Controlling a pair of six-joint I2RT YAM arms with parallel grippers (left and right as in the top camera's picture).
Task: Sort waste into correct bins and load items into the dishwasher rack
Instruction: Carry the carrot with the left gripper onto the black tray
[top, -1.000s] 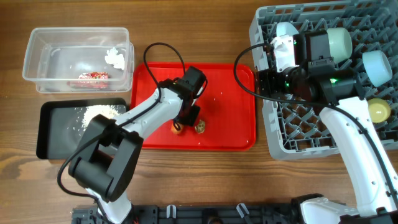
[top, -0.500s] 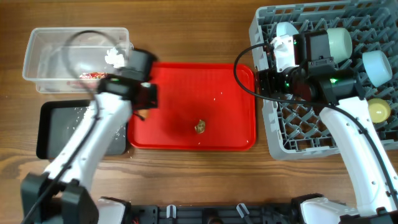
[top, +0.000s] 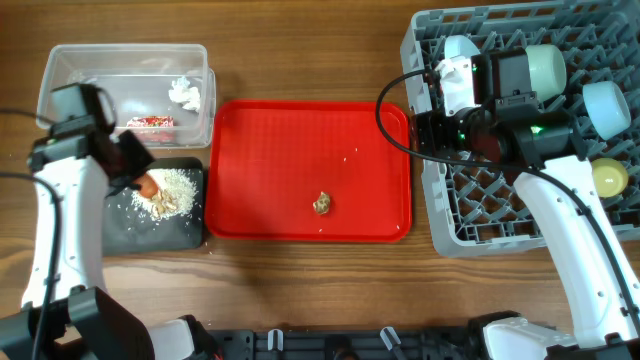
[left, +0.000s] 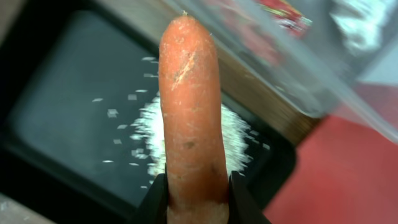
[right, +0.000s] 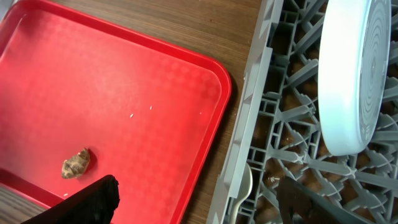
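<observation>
Two fingers of your left gripper (left: 198, 198) pinch the base of the orange carrot (left: 189, 112), which stands up between them with its tip pointing away from the wrist camera. You hold it over the shallow black tray (top: 160, 232), just above the heap of white crumbs (top: 172, 190) lying there. Behind it, the clear tub (top: 128, 48) has the red wrapper (top: 150, 122) and the crumpled tissue (top: 185, 93) inside. On the big red tray (top: 270, 150) you have only the small brown scrap (top: 321, 203) and a few stray specks. Your right gripper (right: 202, 199) hangs with its jaws spread wide and nothing between them, over the left edge of the grey rack (top: 470, 215). The light-blue dish (right: 351, 74) stands on edge among the pegs there, with a pale bowl (top: 607, 108) and the yellow cup (top: 607, 178) further right.
</observation>
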